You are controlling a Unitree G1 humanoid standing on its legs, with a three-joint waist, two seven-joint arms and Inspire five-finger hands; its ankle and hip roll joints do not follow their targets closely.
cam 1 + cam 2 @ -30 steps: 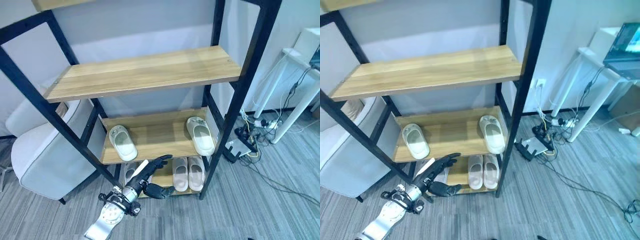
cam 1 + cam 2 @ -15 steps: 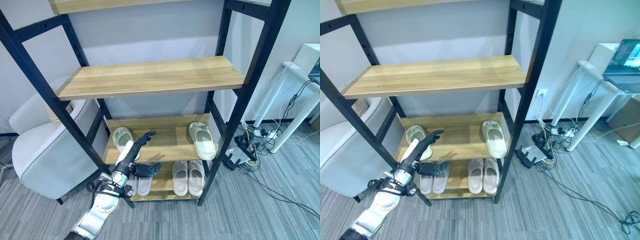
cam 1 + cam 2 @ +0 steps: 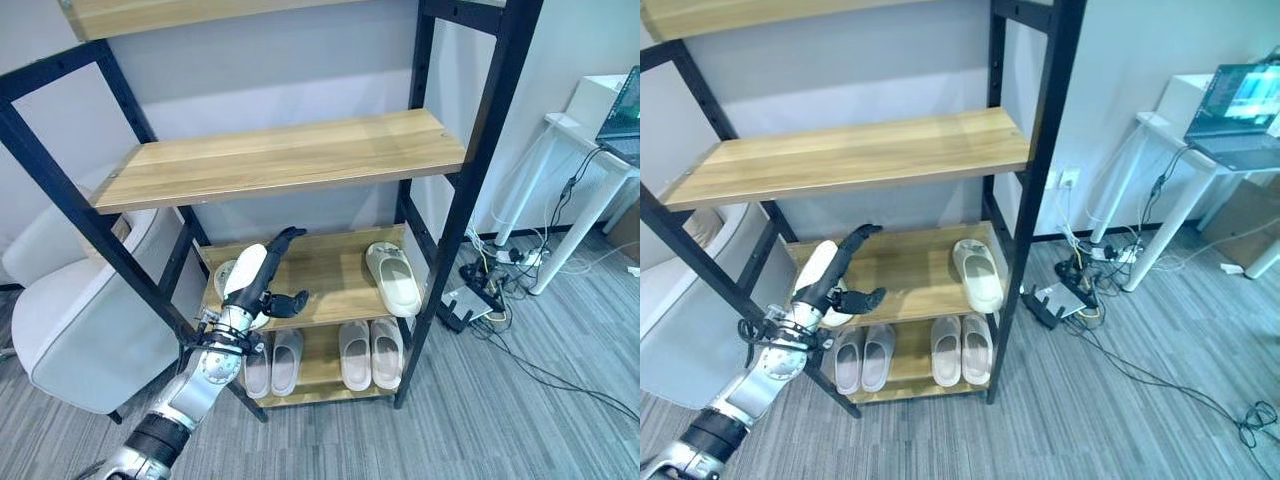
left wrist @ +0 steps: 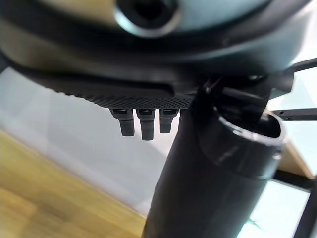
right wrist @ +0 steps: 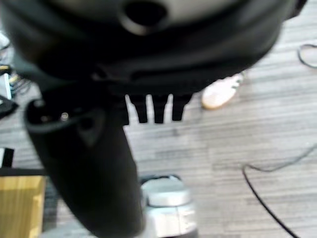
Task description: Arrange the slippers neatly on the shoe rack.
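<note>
Slippers, pale, two on the middle shelf (image 3: 330, 262) of the shoe rack (image 3: 478, 170). Left slipper (image 3: 226, 281): at the shelf's left end, mostly hidden behind the left hand (image 3: 262, 279). Right slipper (image 3: 392, 278): at the shelf's right end, lying flat, toe toward the back wall, well apart from its mate.

Two further pairs on the bottom shelf: a greyish pair (image 3: 272, 362) to the left, a pale pair (image 3: 370, 352) to the right, each set side by side.

Left hand: fingers straight and relaxed, thumb standing out, gripping nothing; it hovers over the left slipper. A second ago it was low, in front of the bottom shelf; half a second ago at the middle shelf's front edge; now it has risen above that shelf. The whole view has shifted too, so part of this is camera movement.

Right hand (image 5: 89, 163): fingers straight, holding nothing, over grey floor.

Judgement: the lift puts the hand in place to take or nudge the left slipper toward the right one; the middle-shelf pair is not yet together.

Surroundings: white chair (image 3: 70, 320) left of the rack; white desk (image 3: 1200, 150) with laptop (image 3: 1245, 95) to the right.
</note>
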